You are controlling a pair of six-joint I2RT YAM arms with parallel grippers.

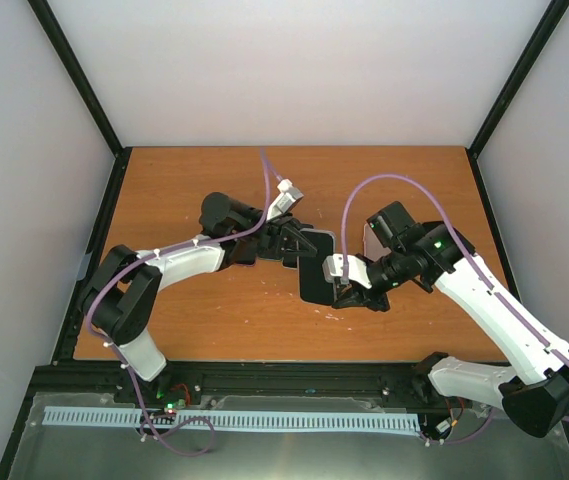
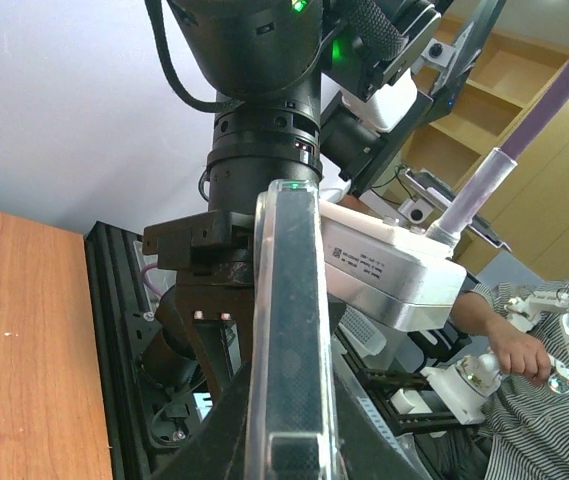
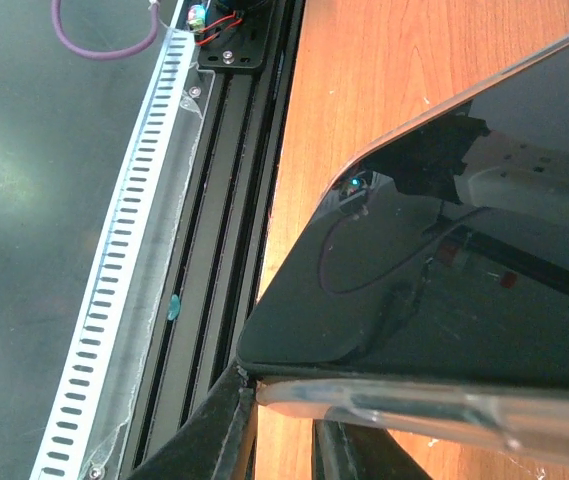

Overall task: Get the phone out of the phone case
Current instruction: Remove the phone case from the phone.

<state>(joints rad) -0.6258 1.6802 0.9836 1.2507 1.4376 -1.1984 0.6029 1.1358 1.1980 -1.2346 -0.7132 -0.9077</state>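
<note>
Overhead, mid-frame, the left hand [image 1: 292, 243] and right hand [image 1: 349, 290] both clamp the phone case [image 1: 316, 265]. The right wrist view shows the phone [image 3: 444, 280] screen.

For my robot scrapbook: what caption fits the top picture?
Left claw and right claw grip one phone over the table.

A wooden table [image 1: 264, 190] fills the middle of the overhead view, boxed in by a black frame [image 1: 74, 70] and pale grey walls [image 1: 294, 70]. A white slotted cable duct [image 1: 234, 420] runs along the near rail at 6 o'clock. In the left wrist view, a person in a striped shirt [image 2: 554, 440] shows at 4 o'clock, with wooden shelving [image 2: 524, 90] at 2 o'clock.
</note>
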